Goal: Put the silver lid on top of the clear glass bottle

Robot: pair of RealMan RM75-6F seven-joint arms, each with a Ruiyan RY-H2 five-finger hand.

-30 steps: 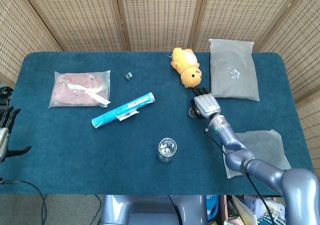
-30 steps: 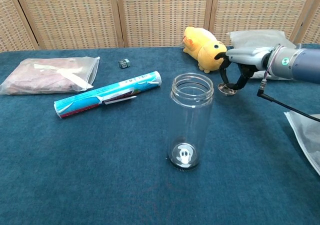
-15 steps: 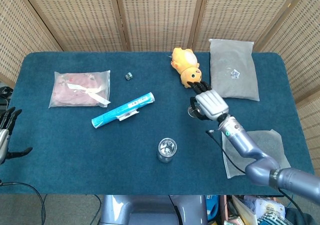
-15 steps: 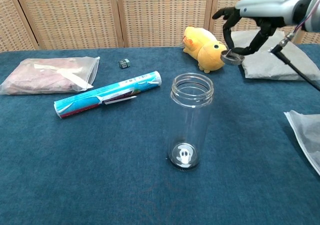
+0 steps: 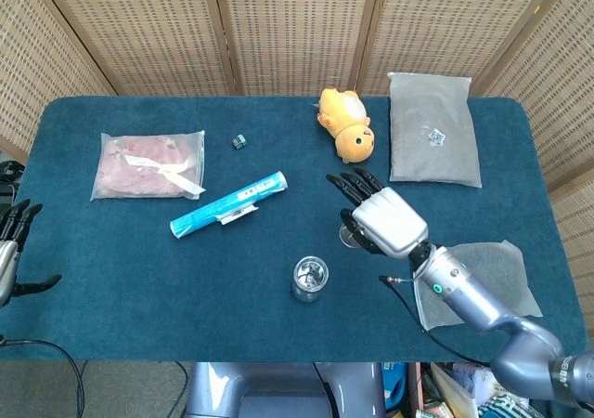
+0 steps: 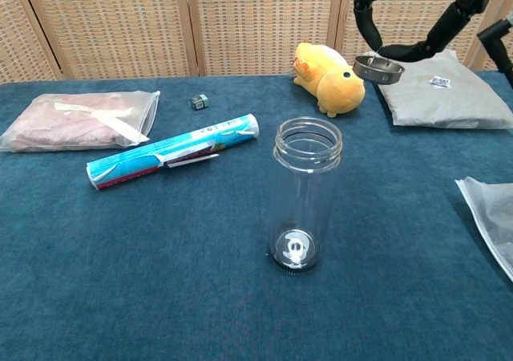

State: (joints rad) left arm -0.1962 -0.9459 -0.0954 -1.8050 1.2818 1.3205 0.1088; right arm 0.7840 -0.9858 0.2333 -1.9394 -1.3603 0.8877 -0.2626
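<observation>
Open cloth lies on all sides of the clear glass bottle (image 6: pixel 308 194), which stands upright with its mouth uncovered; nothing touches it. The right hand (image 5: pixel 380 219) holds the silver lid (image 6: pixel 378 68) in the air, above and to the right of the bottle mouth; no object stands between lid and mouth. Nearest obstacle on the left: the blue tube (image 5: pixel 228 204), lying flat, apart from the bottle; the yellow plush toy (image 6: pixel 329 78) sits behind the bottle, near the raised lid; the grey pouch (image 6: pixel 438 96) lies beside the toy at the back right. The left hand (image 5: pixel 11 251) hangs off the table's left edge, well apart.
</observation>
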